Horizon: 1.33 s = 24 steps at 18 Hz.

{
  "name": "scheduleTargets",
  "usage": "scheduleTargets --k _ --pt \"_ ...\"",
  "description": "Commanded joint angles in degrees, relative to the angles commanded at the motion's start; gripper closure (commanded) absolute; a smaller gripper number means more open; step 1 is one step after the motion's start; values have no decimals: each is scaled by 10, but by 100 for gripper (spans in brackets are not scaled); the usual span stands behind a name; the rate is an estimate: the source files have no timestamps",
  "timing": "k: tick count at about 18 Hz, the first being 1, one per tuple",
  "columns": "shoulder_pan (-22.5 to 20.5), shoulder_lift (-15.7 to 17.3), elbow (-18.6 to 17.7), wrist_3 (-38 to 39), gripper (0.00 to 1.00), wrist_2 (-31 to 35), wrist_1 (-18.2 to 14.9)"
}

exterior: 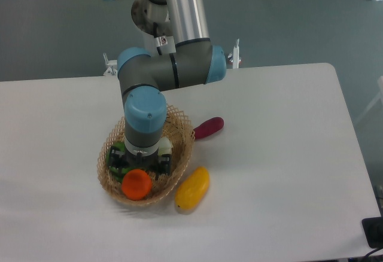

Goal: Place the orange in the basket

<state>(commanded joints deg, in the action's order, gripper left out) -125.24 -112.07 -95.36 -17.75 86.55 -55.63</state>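
Note:
The orange [136,185] lies inside the tan wicker basket [182,131], at its front edge. My gripper [142,167] points straight down into the basket, just behind and above the orange. Its dark fingers [163,164] stand wider apart than the orange and do not appear to clamp it. The arm's wrist hides the middle of the basket.
A yellow mango-like fruit [192,188] lies on the white table just right of the basket's front. A dark red elongated fruit [208,127] lies at the basket's right rim. Green [118,152] and white [166,145] items show inside the basket beside the gripper.

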Motion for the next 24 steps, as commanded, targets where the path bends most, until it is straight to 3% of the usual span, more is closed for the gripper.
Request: scheduleTargets --k 3,7,10,12,16,24 --pt "-1 17 8 -37 0 30 2" --pt "-21 33 49 -56 0 43 -5" --pt "-42 39 80 -134 0 49 -31" --pt "-54 53 84 -179 0 52 -48" --pt "-71 64 86 -242 0 71 -54" --pt "-91 80 79 -250 0 72 -53"
